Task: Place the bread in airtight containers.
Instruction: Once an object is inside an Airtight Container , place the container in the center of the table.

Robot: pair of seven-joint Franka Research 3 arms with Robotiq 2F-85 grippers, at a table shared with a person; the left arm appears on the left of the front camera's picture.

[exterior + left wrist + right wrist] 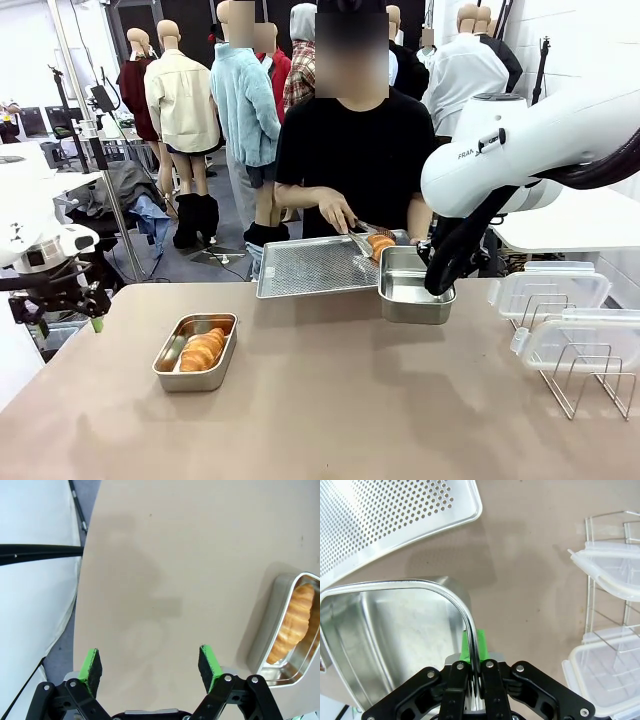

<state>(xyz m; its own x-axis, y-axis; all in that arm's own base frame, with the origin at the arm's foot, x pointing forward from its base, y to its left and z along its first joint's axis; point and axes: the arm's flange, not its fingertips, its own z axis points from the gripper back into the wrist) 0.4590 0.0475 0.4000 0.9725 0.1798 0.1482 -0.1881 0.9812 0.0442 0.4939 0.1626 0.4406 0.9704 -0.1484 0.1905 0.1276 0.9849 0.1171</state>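
An airtight container (190,372) sits on the table at front left with a croissant (203,350) lying in it; the left wrist view shows this steel tin (266,630) and the croissant (295,622) at right. My left gripper (150,662) is open over bare table, left of that tin. My right gripper (474,650) is shut on the rim of a second, empty tin (395,630), holding this tin (415,297) beside the perforated tray. The person's tongs are at another croissant (379,245) on the tray, beside this tin.
The person holds the perforated steel tray (310,265) at the table's far edge; its corner (385,515) is close to the held tin. A wire rack (585,385) at right carries two clear lids (555,288) (580,343). The table's middle and front are bare.
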